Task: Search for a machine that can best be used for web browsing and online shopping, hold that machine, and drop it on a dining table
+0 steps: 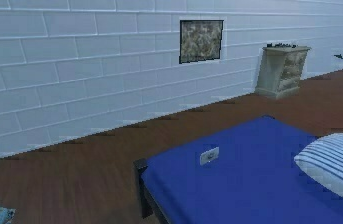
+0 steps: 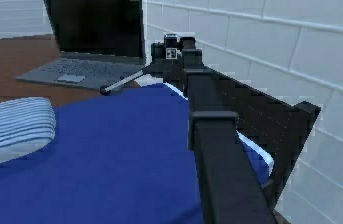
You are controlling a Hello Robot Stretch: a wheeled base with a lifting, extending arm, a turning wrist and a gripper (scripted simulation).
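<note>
forward view: i'm looking over a blue bed with a striped pillow; a framed picture is hanging on the white brick wall and a pale cabinet is standing in the corner. arm side view: the arm is reaching across the blue bed and the gripper is pointing at an open laptop by the far edge (how the fingers are set, and whether they're holding anything, i cannot tell).

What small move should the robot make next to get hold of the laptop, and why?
Probably a short, slow reach further toward the laptop. In the arm side view the gripper shows at the blue bed's far edge, its fingers pointing at the open laptop's grey base just beyond. Whether they touch it, or hold anything, cannot be told, so a small advance seems safest.
</note>
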